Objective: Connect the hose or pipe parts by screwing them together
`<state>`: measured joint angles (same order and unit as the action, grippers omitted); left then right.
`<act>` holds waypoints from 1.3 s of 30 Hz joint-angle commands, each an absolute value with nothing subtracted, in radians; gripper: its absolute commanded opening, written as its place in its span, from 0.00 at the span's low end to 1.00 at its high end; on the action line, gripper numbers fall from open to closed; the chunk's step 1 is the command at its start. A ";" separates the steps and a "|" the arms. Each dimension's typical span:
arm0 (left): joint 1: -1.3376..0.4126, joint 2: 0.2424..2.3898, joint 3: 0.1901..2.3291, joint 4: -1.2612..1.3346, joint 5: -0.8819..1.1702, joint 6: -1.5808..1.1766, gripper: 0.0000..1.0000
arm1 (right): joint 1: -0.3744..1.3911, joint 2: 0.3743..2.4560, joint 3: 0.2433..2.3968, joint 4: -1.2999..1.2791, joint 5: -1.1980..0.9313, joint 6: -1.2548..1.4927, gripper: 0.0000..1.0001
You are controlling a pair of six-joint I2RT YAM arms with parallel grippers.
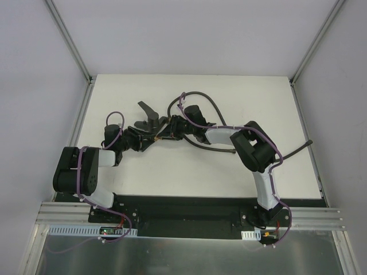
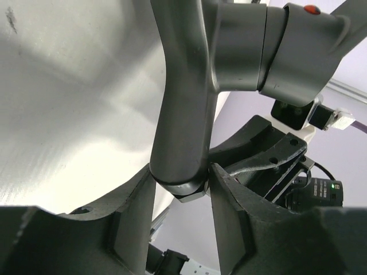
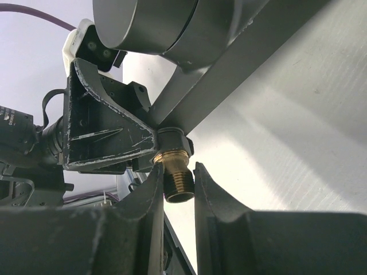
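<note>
The dark-grey forked fitting (image 1: 150,113) hangs over the middle of the table, between both grippers. My left gripper (image 1: 144,139) (image 2: 180,172) is part open around the blunt end of one dark branch of the fitting (image 2: 183,109), not yet closed on it. My right gripper (image 1: 172,130) (image 3: 176,172) is shut on a brass threaded tip (image 3: 178,182) below the fitting's dark nut (image 3: 172,140). The thin dark hose (image 1: 213,106) loops on the table behind the right wrist. One stretch of it runs off to the right edge (image 1: 301,146). Neither wrist view shows the hose's ends.
Purple cables (image 1: 114,114) run along both arms. The left gripper's scratched black finger (image 3: 109,134) sits close beside the nut in the right wrist view. Metal frame posts (image 1: 86,80) stand at the table's back corners, and a black base plate (image 1: 183,209) lies at the near edge.
</note>
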<state>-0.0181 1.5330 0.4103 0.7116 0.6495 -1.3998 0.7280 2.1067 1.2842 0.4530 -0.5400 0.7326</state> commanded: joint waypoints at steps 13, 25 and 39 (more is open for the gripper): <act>-0.066 1.540 0.453 0.707 0.586 -1.425 0.43 | 0.726 2.094 1.276 0.554 -0.566 0.795 0.01; -0.077 1.525 0.433 0.678 0.534 -1.451 0.02 | 0.726 2.085 1.255 0.561 -0.563 0.798 0.01; -0.074 1.516 0.463 0.654 0.488 -1.414 0.00 | 0.571 1.810 0.976 0.441 -0.468 0.756 0.69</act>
<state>-0.0784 1.5379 0.4294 0.6422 0.5377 -1.4395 0.6529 1.9842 1.0630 0.4919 -0.5110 0.7830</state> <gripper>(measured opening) 0.329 0.679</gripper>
